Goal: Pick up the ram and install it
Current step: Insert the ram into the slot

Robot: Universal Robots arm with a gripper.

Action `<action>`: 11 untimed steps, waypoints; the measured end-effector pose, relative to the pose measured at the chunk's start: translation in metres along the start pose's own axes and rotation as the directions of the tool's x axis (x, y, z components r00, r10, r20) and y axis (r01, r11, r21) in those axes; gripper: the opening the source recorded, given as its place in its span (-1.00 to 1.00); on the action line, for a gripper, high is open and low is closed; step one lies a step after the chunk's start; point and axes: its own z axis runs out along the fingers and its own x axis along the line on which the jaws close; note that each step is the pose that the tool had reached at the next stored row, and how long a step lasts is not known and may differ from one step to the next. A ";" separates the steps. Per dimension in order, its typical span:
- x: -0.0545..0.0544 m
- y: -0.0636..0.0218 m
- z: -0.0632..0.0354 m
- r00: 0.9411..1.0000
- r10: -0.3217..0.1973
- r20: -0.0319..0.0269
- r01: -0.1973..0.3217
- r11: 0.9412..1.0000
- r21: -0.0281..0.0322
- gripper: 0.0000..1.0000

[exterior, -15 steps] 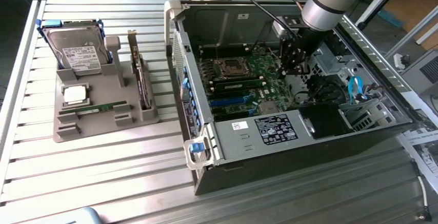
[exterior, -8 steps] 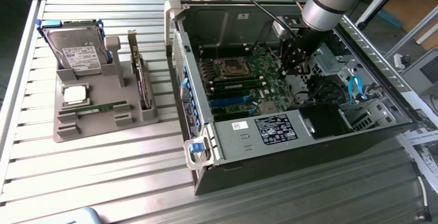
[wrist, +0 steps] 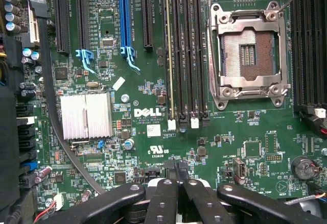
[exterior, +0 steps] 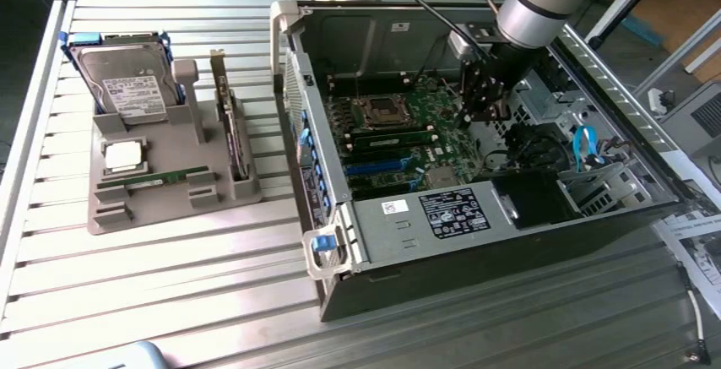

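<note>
Wrist view: I'm hovering my gripper (wrist: 179,183), fingers pressed together and empty, above the motherboard (wrist: 143,132), where one ram (wrist: 169,55) is sitting seated; another is lying in the holder (exterior: 169,196), needing an opened grasp.

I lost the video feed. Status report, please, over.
Gripper shut, nothing held, above motherboard. One ram seated there, other ram on holder. Nothing in the way.

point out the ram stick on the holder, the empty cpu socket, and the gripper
ram stick (exterior: 167,176): exterior view, middle of the green board lying in the grey holder.
cpu socket (wrist: 249,55): wrist view, bare contact field inside the metal frame.
gripper (wrist: 178,179): wrist view, where the shut fingertips meet.
</note>
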 end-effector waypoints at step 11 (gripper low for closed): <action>0.000 0.0002 -0.0058 1.000 0.000 0.000 0.000 1.000 0.000 -0.79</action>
